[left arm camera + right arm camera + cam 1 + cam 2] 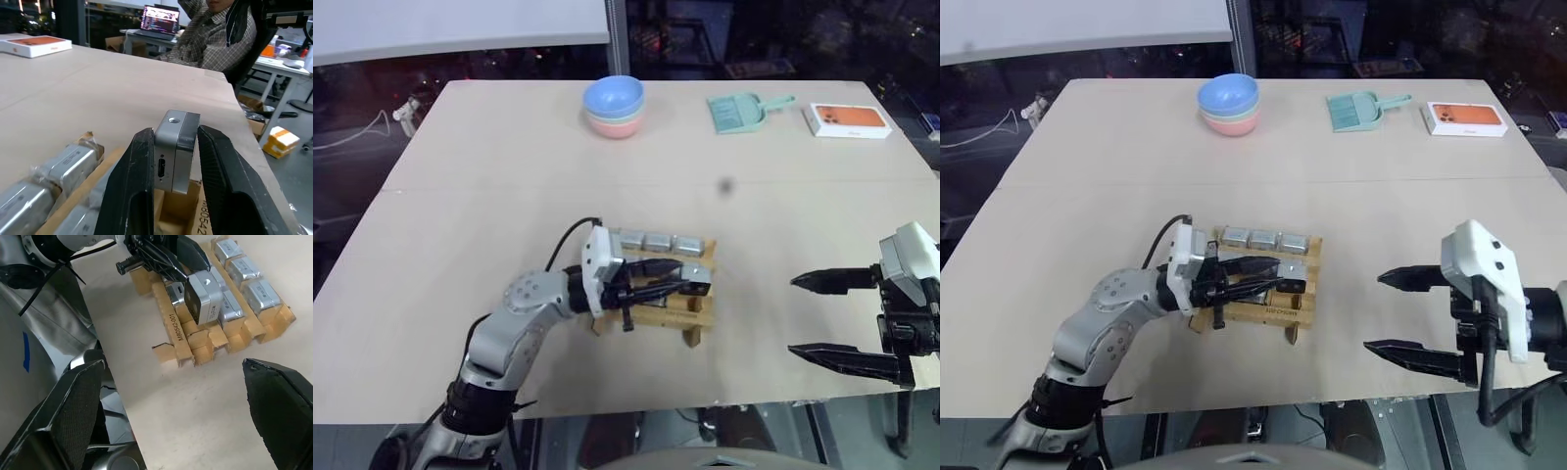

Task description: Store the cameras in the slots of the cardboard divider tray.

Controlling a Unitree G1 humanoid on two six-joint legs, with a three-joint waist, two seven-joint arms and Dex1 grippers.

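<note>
Head views overlook table (509, 196), wrist views close on tray (178, 330)

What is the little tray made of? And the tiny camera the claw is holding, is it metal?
The tray looks like plain brown cardboard: matte tan, with rough cut edges and a printed code on one slat. The camera in the left claw looks like brushed silver-grey metal, smooth with a soft sheen, though it might be painted plastic.
</note>
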